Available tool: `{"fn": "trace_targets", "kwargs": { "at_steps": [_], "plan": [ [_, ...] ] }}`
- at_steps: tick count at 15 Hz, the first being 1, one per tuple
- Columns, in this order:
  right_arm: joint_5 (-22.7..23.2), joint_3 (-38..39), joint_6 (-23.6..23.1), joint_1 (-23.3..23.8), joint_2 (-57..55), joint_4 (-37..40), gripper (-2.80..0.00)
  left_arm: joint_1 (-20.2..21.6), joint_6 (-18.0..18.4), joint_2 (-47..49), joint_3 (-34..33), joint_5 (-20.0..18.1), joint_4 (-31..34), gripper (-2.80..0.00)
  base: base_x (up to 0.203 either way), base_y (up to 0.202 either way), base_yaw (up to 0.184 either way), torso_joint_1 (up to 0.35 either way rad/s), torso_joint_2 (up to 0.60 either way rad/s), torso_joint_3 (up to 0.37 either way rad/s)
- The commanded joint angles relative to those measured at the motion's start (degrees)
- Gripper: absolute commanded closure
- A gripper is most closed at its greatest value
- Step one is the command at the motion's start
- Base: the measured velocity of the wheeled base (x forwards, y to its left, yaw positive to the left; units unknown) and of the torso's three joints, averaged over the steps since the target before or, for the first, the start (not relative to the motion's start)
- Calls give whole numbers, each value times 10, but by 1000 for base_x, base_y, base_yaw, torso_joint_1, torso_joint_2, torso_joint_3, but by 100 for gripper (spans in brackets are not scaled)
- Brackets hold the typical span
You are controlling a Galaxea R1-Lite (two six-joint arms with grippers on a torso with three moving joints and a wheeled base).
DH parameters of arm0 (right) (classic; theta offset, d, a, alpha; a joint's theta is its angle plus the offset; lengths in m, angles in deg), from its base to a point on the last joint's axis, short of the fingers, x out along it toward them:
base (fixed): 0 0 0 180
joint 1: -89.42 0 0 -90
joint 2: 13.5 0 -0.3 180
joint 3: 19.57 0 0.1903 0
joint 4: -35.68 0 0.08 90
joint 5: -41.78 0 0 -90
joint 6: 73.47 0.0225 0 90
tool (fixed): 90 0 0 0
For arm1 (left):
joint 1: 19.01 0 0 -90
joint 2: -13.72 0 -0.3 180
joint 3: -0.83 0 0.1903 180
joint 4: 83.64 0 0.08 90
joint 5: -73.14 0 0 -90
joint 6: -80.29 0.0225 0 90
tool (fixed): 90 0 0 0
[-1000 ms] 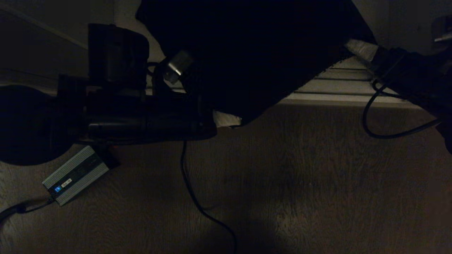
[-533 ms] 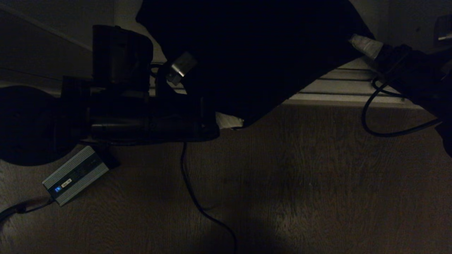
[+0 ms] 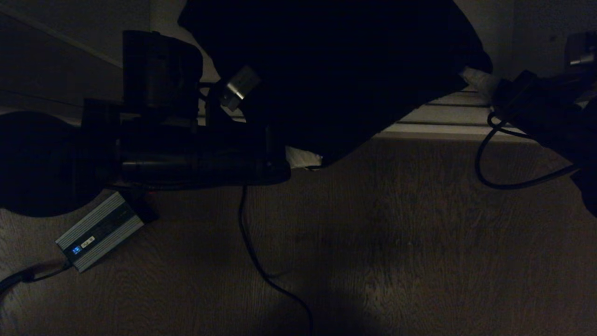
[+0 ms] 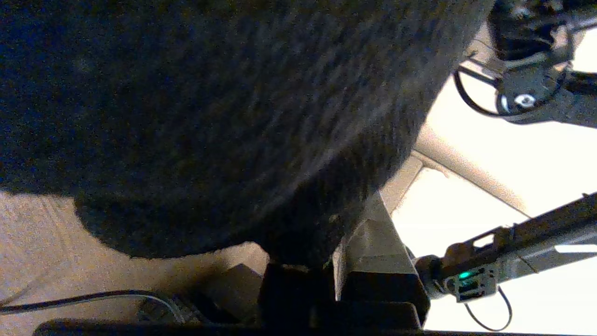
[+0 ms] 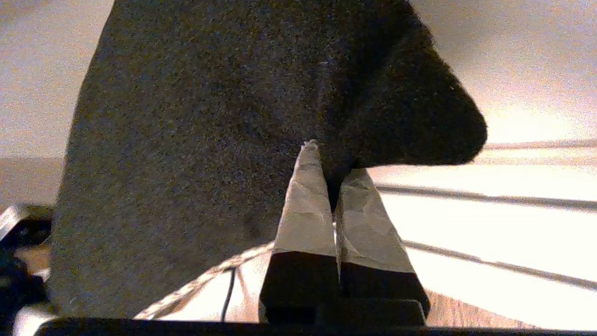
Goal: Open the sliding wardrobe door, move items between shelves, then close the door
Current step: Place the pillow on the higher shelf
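Black cushion (image 3: 336,70) hangs between grippers above floor track (image 3: 447,116): left gripper (image 4: 333,242) pinches its near corner, right gripper (image 5: 329,186) clamps its opposite edge.

The cushion (image 3: 336,70) is held up between the two grippers, above the floor track (image 3: 447,116) and the near floor (image 3: 396,233). The left gripper (image 3: 298,158) is clamped on its lower corner, the right gripper (image 3: 475,74) on its right corner, over the track. The track is laid behind the floor. The power brick (image 3: 99,232) is placed on the floor at the left, below the left arm, with a cable (image 3: 261,266) trailed to its right.
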Motion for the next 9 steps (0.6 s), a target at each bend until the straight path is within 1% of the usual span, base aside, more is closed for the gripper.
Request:
{"fn": "trace_targets", "kwargs": {
  "at_steps": [1, 4, 5, 7, 9],
  "plan": [
    [19, 19, 2, 0, 22, -1, 0, 0, -2, 4, 5, 1, -6, 0, 0, 0, 0, 0, 0, 0],
    [65, 76, 2, 0, 53, 11, 0, 0, -5, 10, 9, 10, -20, 0, 0, 0, 0, 0, 0, 0],
    [70, 91, -1, -1, 55, 14, 0, 0, -7, 14, 10, 12, -36, 0, 0, 0, 0, 0, 0, 0],
    [71, 112, -3, -10, 67, 20, 0, -1, -24, 7, 12, 16, -63, 0, 0, 0, 0, 0, 0, 0],
    [71, 130, -3, -11, 76, 33, 0, -2, -26, 1, 9, 20, -65, 0, 0, 0, 0, 0, 0, 0]
  ]
}}
